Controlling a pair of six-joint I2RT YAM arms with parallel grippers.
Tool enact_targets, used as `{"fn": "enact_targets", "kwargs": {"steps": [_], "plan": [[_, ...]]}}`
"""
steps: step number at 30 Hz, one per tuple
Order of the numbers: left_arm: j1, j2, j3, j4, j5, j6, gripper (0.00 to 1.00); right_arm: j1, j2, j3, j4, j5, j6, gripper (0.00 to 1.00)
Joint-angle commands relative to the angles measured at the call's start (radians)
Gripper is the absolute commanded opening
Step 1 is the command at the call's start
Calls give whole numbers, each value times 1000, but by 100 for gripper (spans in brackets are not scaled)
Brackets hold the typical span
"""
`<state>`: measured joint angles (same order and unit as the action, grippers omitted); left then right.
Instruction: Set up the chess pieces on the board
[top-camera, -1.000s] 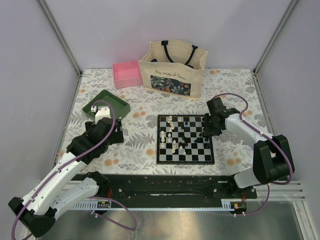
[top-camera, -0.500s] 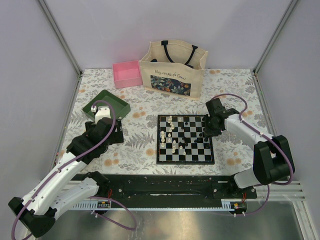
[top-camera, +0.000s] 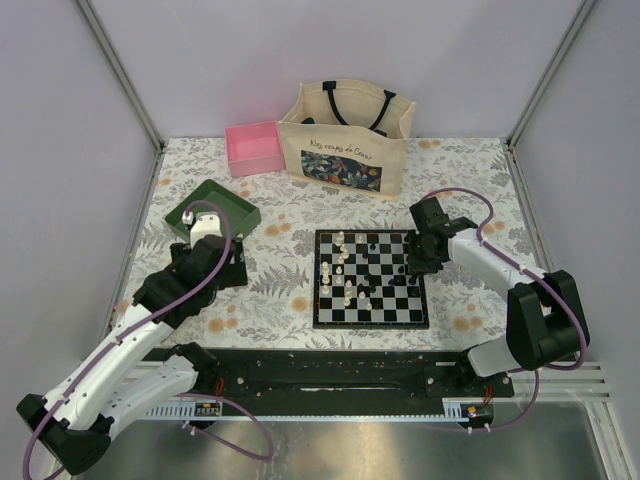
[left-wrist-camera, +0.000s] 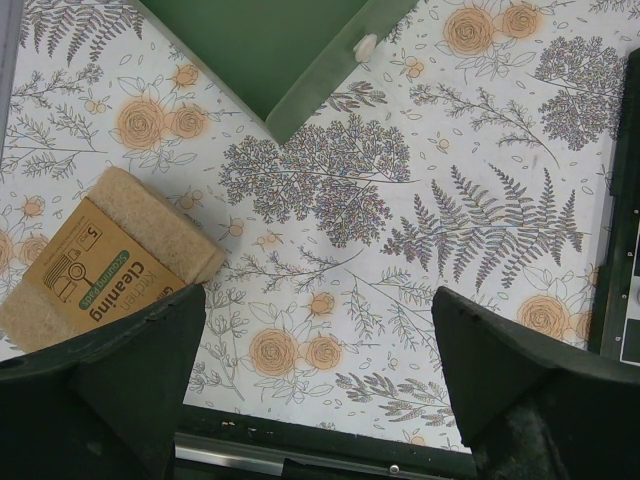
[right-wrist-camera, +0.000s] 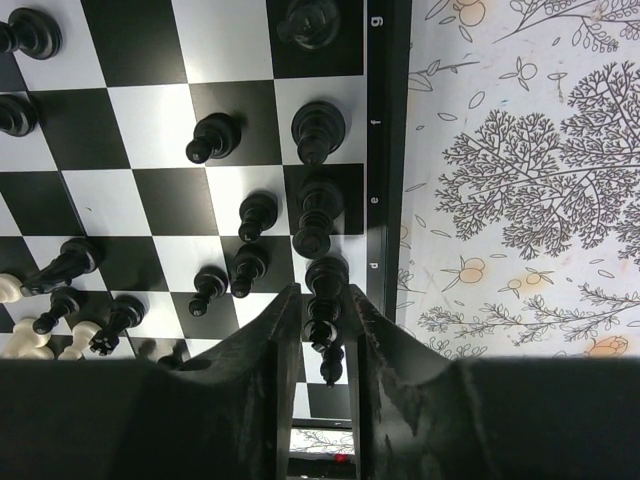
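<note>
We see two arms of one build. Our left arm (top-camera: 110, 365) and right arm (top-camera: 480, 255) pair glossy white link shells with chunky black joint housings. A purple cable (top-camera: 228, 240) loops along the left one, and a matching one arcs over the right. Both are bolted to a long black rail (top-camera: 330, 372) at the near edge of the desk (top-camera: 280, 300). The left hand (left-wrist-camera: 318, 310) has broad, matte black, wedge-shaped fingers (left-wrist-camera: 110, 385). The right hand (right-wrist-camera: 322, 320) has slimmer black ones with a grainy surface.
</note>
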<state>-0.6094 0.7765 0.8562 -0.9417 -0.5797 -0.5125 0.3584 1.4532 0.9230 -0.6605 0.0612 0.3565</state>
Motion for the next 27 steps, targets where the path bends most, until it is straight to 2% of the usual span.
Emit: {"fn": "enact_targets", "kwargs": {"steps": [1, 5, 15, 22, 27], "plan": [[3, 3, 32, 31, 4, 15, 99, 11, -24, 14, -17, 23, -1, 35], [3, 3, 30, 30, 4, 14, 99, 14, -57, 23, -10, 2, -11, 42], [3, -3, 30, 31, 4, 15, 99, 31, -142, 117, -27, 9, 2, 48], [5, -5, 32, 30, 3, 12, 99, 120, -65, 198, -7, -23, 39, 49], [5, -6, 30, 30, 1, 12, 99, 209, -27, 185, 12, -40, 74, 49]]}}
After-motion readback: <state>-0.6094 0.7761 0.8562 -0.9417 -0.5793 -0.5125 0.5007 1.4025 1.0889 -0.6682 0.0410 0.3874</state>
